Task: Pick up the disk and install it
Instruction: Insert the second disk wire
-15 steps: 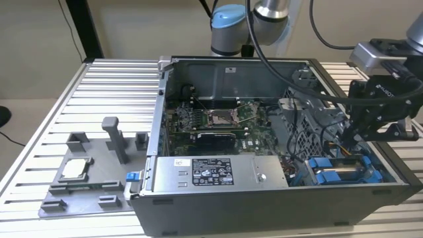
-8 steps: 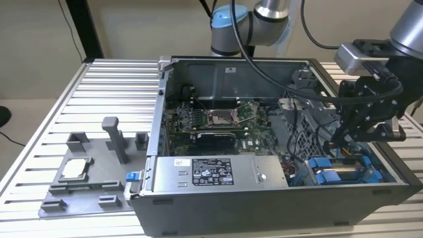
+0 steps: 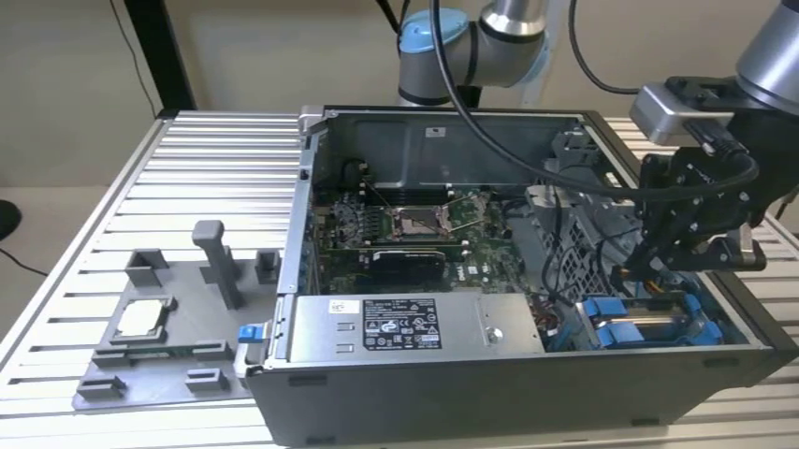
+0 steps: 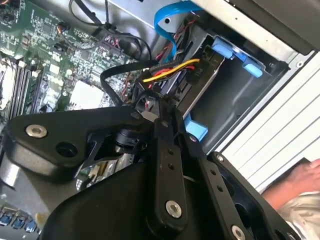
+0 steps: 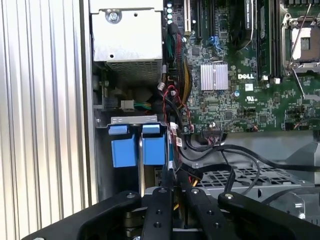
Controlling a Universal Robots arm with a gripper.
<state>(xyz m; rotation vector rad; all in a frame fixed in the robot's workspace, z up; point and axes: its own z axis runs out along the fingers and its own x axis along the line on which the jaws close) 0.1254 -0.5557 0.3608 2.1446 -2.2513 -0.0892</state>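
You are working over the open computer case (image 3: 525, 393) standing on the slatted tabletop (image 3: 187, 178), with the motherboard (image 3: 413, 224) lying flat on its floor and the grey power supply (image 3: 399, 323) along the near wall. Your gripper (image 3: 699, 238) is hanging above the drive bay (image 3: 649, 323) in the corner at the exterior view's right. The disk (image 5: 141, 172) is sitting there on edge between its blue bracket tabs (image 5: 137, 150), directly beneath the fingers (image 5: 165, 210), its long axis running down into the bay. The fingers are drawn close together, apparently around the cable bundle (image 4: 170, 67) by the disk; whether they are pinching anything you cannot tell. Room is tight: case wall on one side, loose cables on the other.
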